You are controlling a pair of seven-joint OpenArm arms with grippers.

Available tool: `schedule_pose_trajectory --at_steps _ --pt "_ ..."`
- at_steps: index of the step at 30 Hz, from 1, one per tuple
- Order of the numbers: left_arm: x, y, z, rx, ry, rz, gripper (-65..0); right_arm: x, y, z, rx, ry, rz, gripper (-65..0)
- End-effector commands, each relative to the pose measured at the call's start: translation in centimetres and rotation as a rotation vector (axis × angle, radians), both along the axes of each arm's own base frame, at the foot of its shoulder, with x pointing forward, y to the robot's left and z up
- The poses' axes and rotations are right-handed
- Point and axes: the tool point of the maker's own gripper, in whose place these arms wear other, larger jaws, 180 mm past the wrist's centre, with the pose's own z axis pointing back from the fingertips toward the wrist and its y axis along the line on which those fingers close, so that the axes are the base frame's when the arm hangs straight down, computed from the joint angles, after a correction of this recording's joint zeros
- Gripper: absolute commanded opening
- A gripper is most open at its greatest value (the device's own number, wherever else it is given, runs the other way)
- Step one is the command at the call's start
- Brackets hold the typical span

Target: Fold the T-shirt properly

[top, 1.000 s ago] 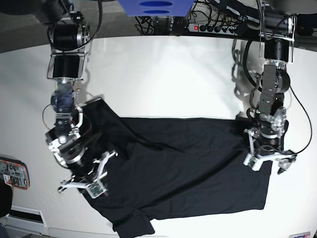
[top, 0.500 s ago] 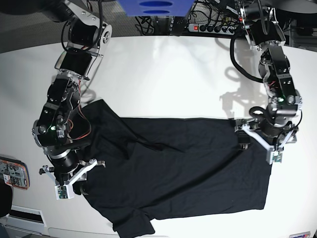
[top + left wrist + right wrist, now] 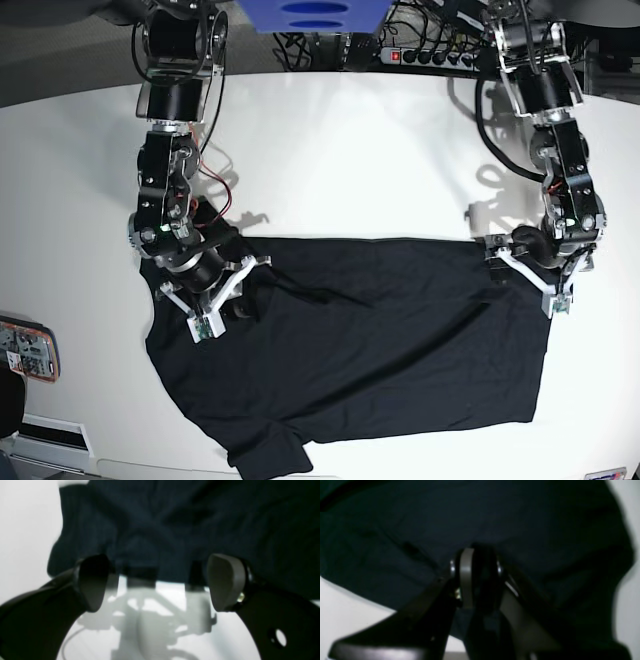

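While I am watching the base view, the plain black short-sleeved cotton T-shirt (image 3: 370, 345) is lying flat on the white table (image 3: 330, 160), its long axis running across between my two arms. My right gripper (image 3: 222, 292) is sitting at the sleeve end with its jaws nearly closed above the cloth, holding nothing, as the right wrist view is showing. My left gripper (image 3: 160, 582) is standing with its grey pads (image 3: 225, 580) wide apart, holding nothing; the shirt's edge is lying just ahead of them, the bare table beneath. I judge the left arm the nearer to that hem corner, so it is needing to go forward onto the edge before closing.
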Motion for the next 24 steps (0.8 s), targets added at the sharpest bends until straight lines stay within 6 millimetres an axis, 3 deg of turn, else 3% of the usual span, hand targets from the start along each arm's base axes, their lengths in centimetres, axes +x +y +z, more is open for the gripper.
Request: schedule_pose_trajectory --at_steps 1,4,7,11,16,19,24 --pt "1.6 0.3 2.0 0.026 -0.056 -0.017 -4.1 1.5 -0.2 2.5 0.023 -0.084 -0.012 -54.6" --pt "1.9 0.8 2.5 0.052 -0.059 -0.03 -4.1 1.3 -1.0 2.5 -0.002 -0.087 -0.012 -54.6" --pt "3.4 1.5 3.1 0.062 -0.101 -0.025 -4.1 1.3 -1.5 2.2 -0.012 -0.081 -0.012 -54.6" --pt "3.2 3.3 1.3 0.075 -0.071 -0.002 -4.1 1.2 -1.8 2.0 -0.02 -0.077 -0.013 -54.6" --pt "3.2 2.4 -1.0 0.12 -0.047 -0.052 -4.1 1.0 -2.2 1.1 -0.025 -0.052 -0.014 -54.6" --pt "2.9 2.5 -2.0 0.107 -0.025 -0.045 -4.1 0.4 -2.2 -1.3 -0.011 0.014 -0.016 -54.6" --pt "2.8 2.7 -1.9 0.108 -0.026 -0.039 -4.1 0.0 -2.0 -3.4 0.018 0.051 -0.021 -54.6"
